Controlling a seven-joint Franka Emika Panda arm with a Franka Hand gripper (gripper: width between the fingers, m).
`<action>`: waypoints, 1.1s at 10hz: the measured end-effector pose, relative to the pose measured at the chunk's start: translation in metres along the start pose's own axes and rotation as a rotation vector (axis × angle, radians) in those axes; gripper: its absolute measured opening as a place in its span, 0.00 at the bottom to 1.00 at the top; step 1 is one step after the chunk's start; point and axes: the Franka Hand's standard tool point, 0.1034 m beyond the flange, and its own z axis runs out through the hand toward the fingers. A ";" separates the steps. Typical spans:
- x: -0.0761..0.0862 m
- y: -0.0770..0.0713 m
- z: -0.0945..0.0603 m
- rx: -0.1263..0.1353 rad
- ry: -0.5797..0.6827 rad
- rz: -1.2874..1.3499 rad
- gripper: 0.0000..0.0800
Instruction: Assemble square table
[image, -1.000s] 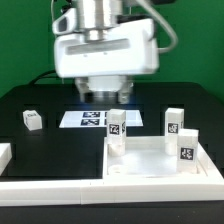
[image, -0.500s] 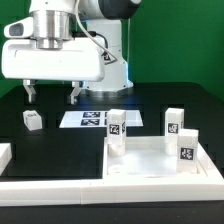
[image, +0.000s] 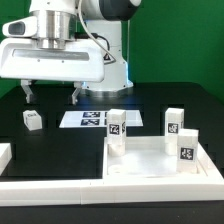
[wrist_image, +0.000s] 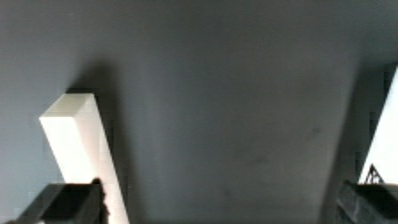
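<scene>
Since a second ago the claw (image: 50, 95) has been shifted from above the marker board (image: 88, 119) toward the exterior view's left; jaws spread wide, nothing held. A loose leg (image: 32, 120) lies on the tabletop (image: 60, 145) just below it, probably the next pick. The square table (image: 150, 160) sits right of the marker board, three legs (image: 116, 125) standing upright on it.

The black table (image: 60, 140) carries the square table slab (image: 150, 165) with three legs (image: 117, 126) standing on it, one loose leg (image: 32, 120) apart, the marker board (image: 88, 119), and a white border rail (image: 50, 185) along the near edge.
</scene>
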 end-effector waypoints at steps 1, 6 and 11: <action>-0.017 0.003 0.009 0.028 -0.069 -0.067 0.81; -0.069 0.018 0.028 -0.017 -0.134 -0.417 0.81; -0.082 0.025 0.032 0.052 -0.206 -0.471 0.81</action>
